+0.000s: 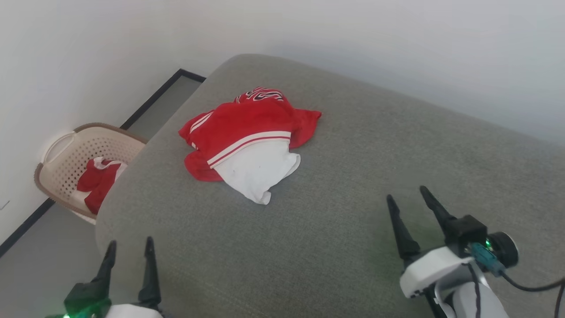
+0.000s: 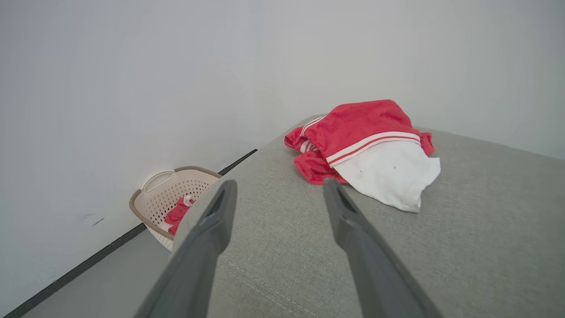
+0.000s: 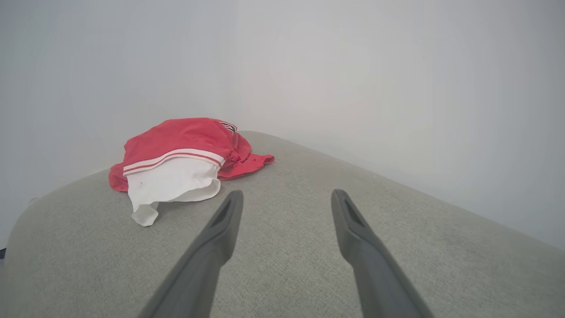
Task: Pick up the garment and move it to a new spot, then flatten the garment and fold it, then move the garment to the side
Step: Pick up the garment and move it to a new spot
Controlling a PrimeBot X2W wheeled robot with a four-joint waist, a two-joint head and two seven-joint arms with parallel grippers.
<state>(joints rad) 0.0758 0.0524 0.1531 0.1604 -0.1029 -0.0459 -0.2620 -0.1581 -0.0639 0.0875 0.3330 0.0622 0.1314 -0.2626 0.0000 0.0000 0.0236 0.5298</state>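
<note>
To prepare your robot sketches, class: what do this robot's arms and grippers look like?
The left gripper and right gripper each have two long, dark fingers tapering to points, on a black base with a green light. White shells cover the arms. The right wrist carries a round black part, and a teal plug leads to a black cable.

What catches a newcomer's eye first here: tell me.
A crumpled red-and-white garment lies heaped on the grey cushion, toward its far left. On the floor at left, a beige basket holds more red cloth. The left gripper and right gripper stand open nearer the robot, apart from the garment.
</note>
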